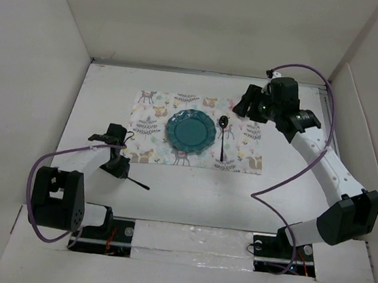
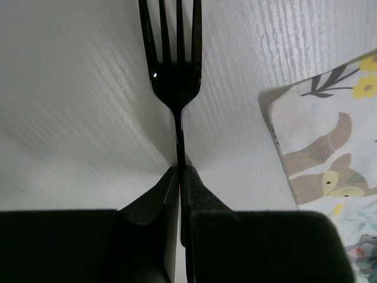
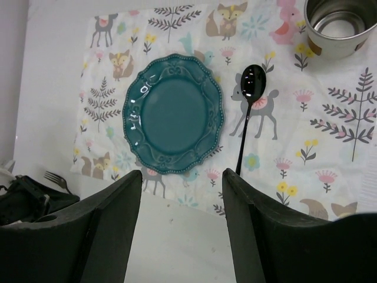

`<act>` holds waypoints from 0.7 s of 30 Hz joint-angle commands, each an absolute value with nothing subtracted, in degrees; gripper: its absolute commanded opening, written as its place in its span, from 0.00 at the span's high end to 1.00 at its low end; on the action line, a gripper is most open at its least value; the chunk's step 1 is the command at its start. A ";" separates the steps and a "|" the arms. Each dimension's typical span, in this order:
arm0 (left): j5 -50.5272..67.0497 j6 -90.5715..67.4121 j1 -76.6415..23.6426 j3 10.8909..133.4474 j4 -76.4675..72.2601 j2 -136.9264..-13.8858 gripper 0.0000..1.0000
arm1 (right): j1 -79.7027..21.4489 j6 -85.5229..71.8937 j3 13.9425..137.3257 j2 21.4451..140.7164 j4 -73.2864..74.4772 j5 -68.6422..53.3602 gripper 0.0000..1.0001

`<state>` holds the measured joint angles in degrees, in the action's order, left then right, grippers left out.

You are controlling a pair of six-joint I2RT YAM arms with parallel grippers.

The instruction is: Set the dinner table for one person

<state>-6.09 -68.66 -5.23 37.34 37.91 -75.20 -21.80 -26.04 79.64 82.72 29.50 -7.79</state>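
**White dinner table point(image 1: 189, 196): one black fork point(image 2: 175, 76), in hand**

Plain matte surface carrying a deer-print placemat point(image 1: 153, 110) with teal plate point(image 3: 174, 112), black spoon point(image 3: 250, 94) and steel cup point(image 3: 339, 26). Fork sits just off the mat's near-left corner, with the left gripper point(image 2: 179, 177) clamped on its handle. Judged light, rigid and slick, so a mid-handle hold suits it. Right gripper point(image 3: 181, 177) hangs spread and empty above the mat. The fork's handle end sticks out past the fingers point(image 2: 147, 200). Whether the tines touch the table is unclear.

Teal plate point(image 3: 174, 115), black spoon point(image 3: 248, 115), deer-printed pastel placemat point(image 3: 336, 135).
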 commanded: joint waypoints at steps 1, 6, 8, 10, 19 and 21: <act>-8.52 -69.44 -5.27 34.27 34.63 -75.15 1.00 | -20.57 -26.54 80.95 81.47 29.27 -10.19 0.38; -9.58 -65.66 -6.06 36.38 40.07 -62.87 1.00 | -19.52 -26.46 80.60 82.26 29.97 -11.25 0.38; -10.98 -61.63 -7.55 38.93 41.39 -57.25 1.00 | -19.51 -26.37 80.07 82.35 29.97 -11.25 0.38; -10.81 -55.04 -7.56 43.66 41.92 -55.73 1.00 | -19.51 -26.37 78.93 82.53 29.79 -11.07 0.38; -8.37 -27.09 -8.96 71.51 35.60 -75.90 1.00 | -20.65 -26.28 75.59 80.07 28.57 -9.49 1.00; -8.78 -22.01 -10.89 74.60 33.58 -79.61 1.00 | -21.27 -26.46 74.36 77.44 28.04 -8.27 1.00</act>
